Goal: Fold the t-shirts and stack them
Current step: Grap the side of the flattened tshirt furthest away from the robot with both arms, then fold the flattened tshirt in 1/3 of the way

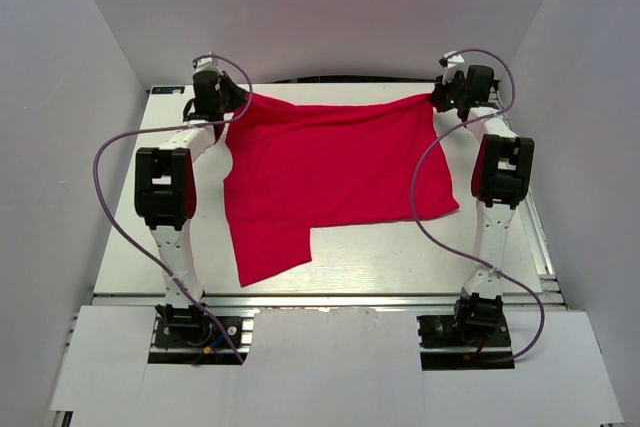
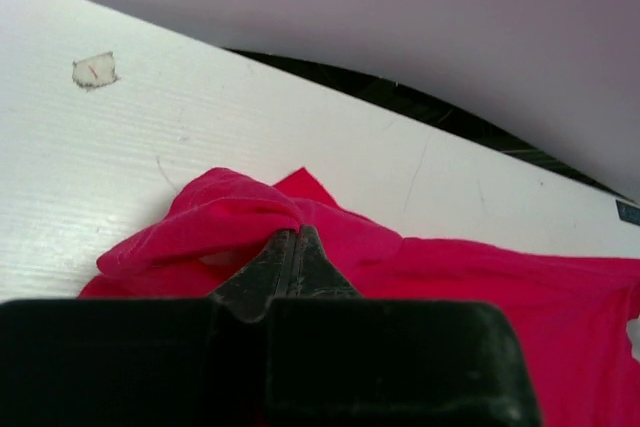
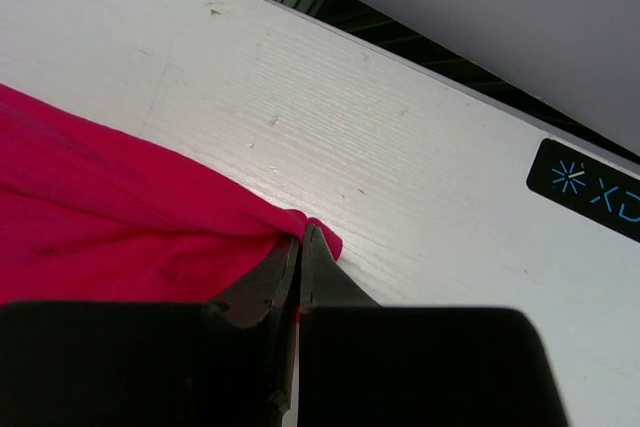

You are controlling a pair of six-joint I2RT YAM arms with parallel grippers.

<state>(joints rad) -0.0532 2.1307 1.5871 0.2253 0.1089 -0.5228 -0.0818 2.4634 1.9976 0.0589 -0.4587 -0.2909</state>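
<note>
**A:** What is the left gripper doing?

**B:** The left gripper point(image 2: 294, 235) is clenched, its jaws pressed together on a bunched corner of the red t-shirt point(image 1: 330, 172); the cloth puckers into a rounded lump right at the tips.

**A:** And the other one?

**B:** The right gripper point(image 3: 300, 237) is likewise clamped on the shirt, pinching a small pointed corner of it; the fabric runs off to the left from there in shallow ridges.

**A:** Where does the shirt lie?

**B:** On the white table point(image 1: 420, 257), towards the far side; its far edge is stretched between the two grippers, one at the far left, one at the far right, and sags slightly between them; the rest spreads towards the near edge.

**A:** How does it look?

**B:** Plain bright red, no print; mostly flat; the near edge is stepped, a longer flap reaching nearer on the left, the right part ending farther back.

**A:** Anything else around?

**B:** A dark label point(image 3: 588, 187) with blue marks sits on the table to the right of the right gripper; a small grey patch point(image 2: 95, 70) marks the table to the left of the left one.
</note>
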